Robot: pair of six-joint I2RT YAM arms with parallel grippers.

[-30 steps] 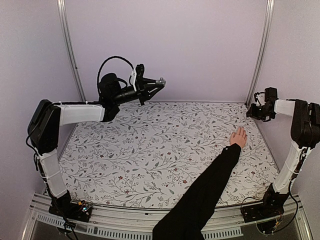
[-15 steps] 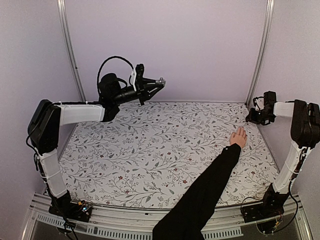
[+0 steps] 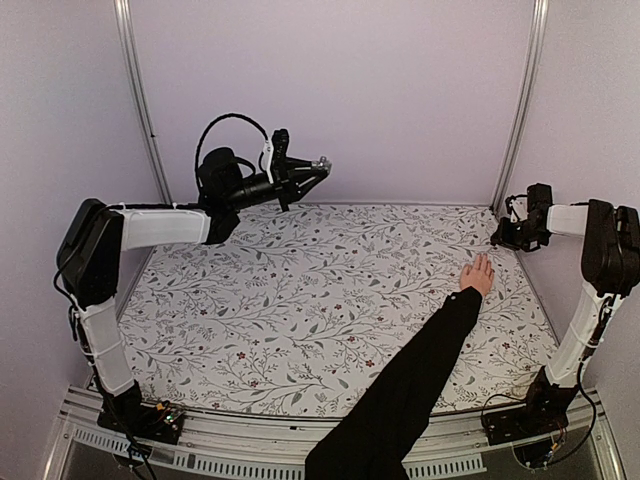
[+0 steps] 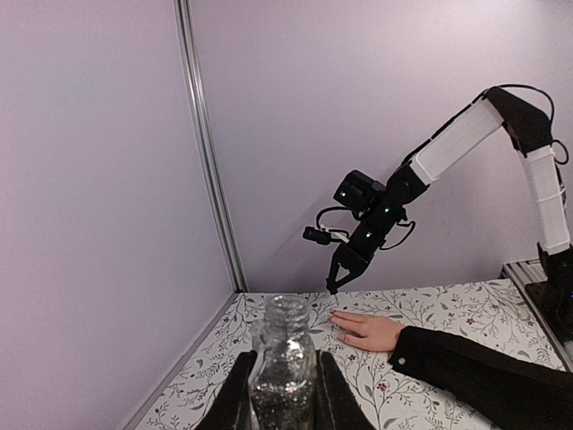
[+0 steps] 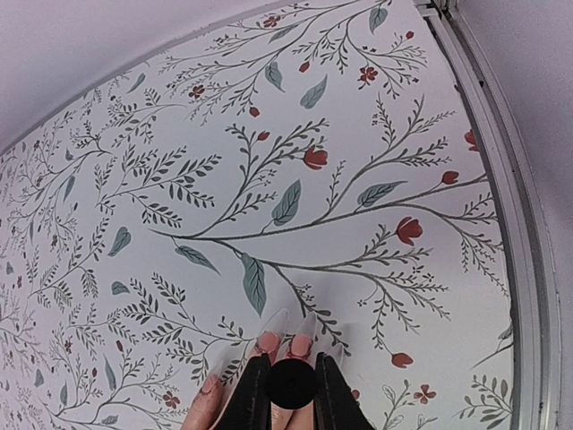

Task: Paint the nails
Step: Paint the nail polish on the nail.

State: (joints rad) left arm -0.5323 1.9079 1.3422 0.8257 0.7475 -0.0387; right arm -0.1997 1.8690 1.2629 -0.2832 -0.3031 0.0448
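From above, the left gripper (image 3: 312,165) hangs high over the worktop, about midway across, pinched on a small bottle (image 3: 322,161). The right gripper (image 3: 500,236) sits low at the far right corner, just beyond a bare hand (image 3: 477,274) lying flat near the right edge. The hand's black sleeve (image 3: 420,370) runs back to the near edge. In the left wrist view, the two fingers (image 4: 333,399) clamp the sides of the upright bottle, which is clear, full of silvery glitter and open at its threaded neck. In the right wrist view, the jaws are pressed onto a round black cap (image 5: 291,383) seen end-on. Directly below it the nails (image 5: 269,341) show pink on fingers pointing toward the far edge.
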